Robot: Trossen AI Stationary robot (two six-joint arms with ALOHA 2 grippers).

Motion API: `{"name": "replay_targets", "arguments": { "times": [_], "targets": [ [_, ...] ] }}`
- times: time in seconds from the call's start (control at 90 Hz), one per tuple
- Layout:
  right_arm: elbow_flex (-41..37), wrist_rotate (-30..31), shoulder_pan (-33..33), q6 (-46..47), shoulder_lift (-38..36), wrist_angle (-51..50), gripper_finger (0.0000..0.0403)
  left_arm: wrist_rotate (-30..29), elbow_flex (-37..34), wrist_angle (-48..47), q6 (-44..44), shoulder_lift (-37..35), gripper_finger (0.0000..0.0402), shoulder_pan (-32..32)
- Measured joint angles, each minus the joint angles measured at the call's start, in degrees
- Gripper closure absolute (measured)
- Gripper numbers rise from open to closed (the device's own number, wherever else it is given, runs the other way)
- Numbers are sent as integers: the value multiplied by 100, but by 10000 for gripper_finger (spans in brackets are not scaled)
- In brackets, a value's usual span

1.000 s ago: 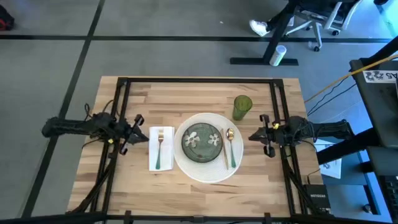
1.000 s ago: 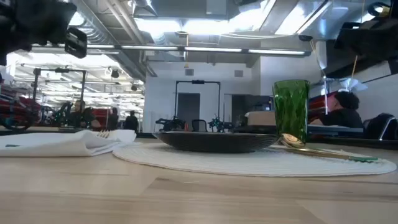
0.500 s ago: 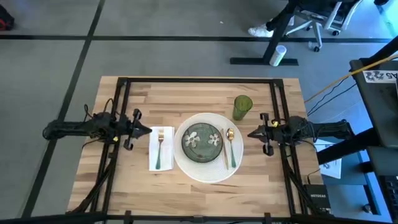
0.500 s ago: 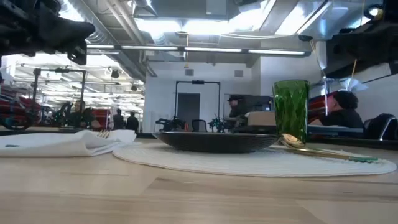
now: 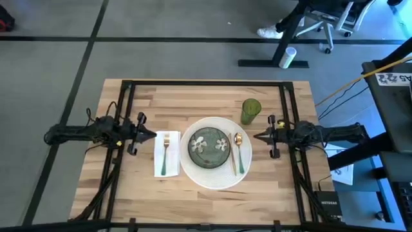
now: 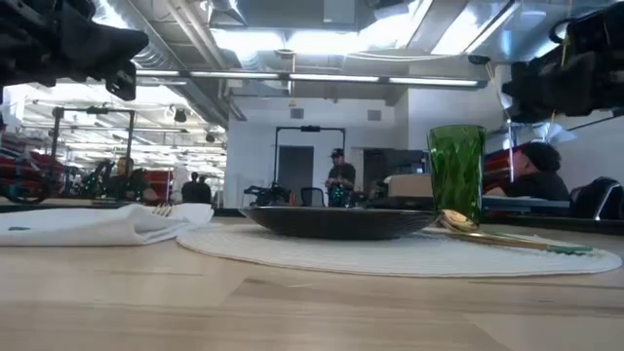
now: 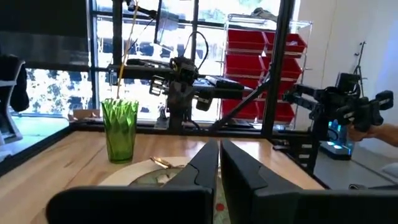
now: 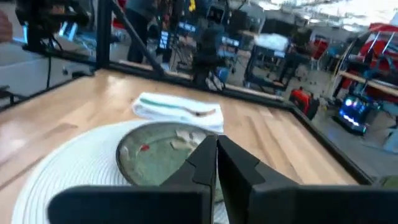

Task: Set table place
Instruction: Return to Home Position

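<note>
The place [image 5: 207, 145] lies mid-table [image 5: 193, 103] in the high view: plate [image 5: 215, 180], napkin [image 5: 172, 165] on its left, tumbler [image 5: 250, 111] at its far right. The left gripper [image 5: 153, 135] hangs beside the napkin and the right gripper [image 5: 256, 136] beside the plate. The low view shows the dark dish [image 6: 336, 221] on the placemat. In both wrist views the fingers [image 7: 205, 165] [image 8: 202, 163] are pressed together, grasping nothing.

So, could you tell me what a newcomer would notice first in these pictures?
First, the white placemat at centre holding a flowered green dish, with a green tumbler at its far right and a fork on a white napkin at its left. The left end effector and right end effector hover shut either side.
</note>
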Motion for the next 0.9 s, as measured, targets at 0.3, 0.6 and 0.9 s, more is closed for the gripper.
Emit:
{"name": "replay_targets", "arguments": {
  "times": [0.3, 0.6, 0.9],
  "targets": [
    [0, 110, 0, -151, 271, 47, 402, -48, 0, -334, -316, 0, 402, 9],
    [2, 567, -4, -613, -532, 240, 402, -132, 0, -161, -448, -1, 401, 13],
    [11, 568, -11, -420, -505, 74, 402, -140, 0, -145, -478, -2, 402, 20]
  ]
}}
